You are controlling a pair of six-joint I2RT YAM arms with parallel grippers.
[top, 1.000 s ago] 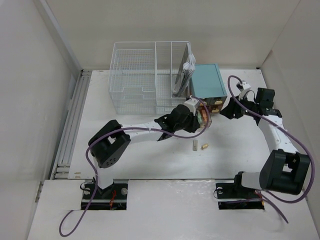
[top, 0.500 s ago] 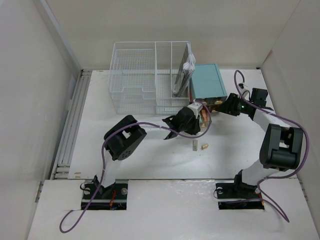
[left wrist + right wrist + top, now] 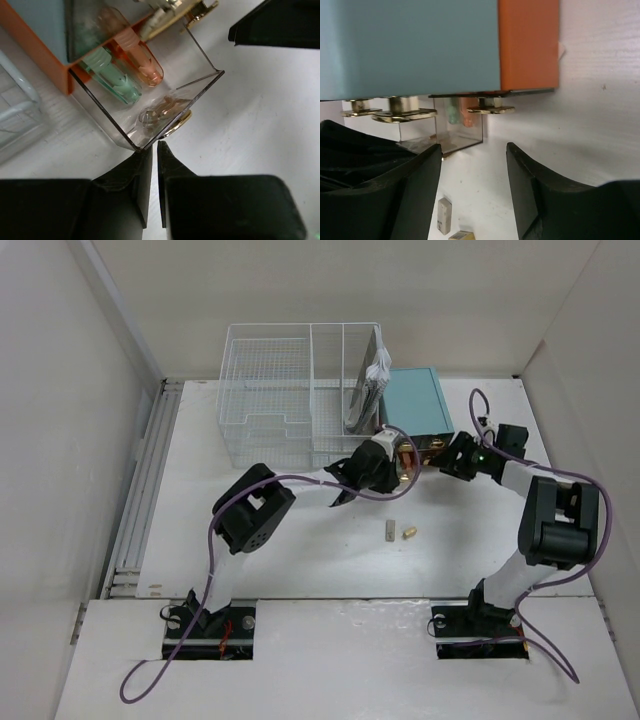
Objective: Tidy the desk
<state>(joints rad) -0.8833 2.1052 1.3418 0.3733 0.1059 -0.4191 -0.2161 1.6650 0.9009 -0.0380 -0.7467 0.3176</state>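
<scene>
**Overhead and both wrist views.** The tabletop, matte white, fills the floor of the walled enclosure and carries every object. Both arms are bolted at its near edge.

At the back stands a white wire-mesh rack, with a bundle of papers upright in its rightmost compartment. Just beside the rack, on the right, sits a teal box with orange side panels and gold-knobbed drawers in its near face.

A clear plastic drawer projects from the left end of that face. It holds a translucent green piece and a translucent orange piece lying side by side. Some small brownish items lie near its front wall, too blurred to identify. A gold knob is fixed to that front wall.

The left hand is at the drawer's near corner, its two fingers together with only a sliver of light between them and nothing clamped. The tips lie just below the knob; whether they touch the drawer cannot be told. The right hand hovers to the right of the drawer, facing the box front, its fingers spread apart with nothing between them.

On bare tabletop nearer the arm bases, apart from the box, lies a small pale block. Just beside it on the right is a small tan piece.
</scene>
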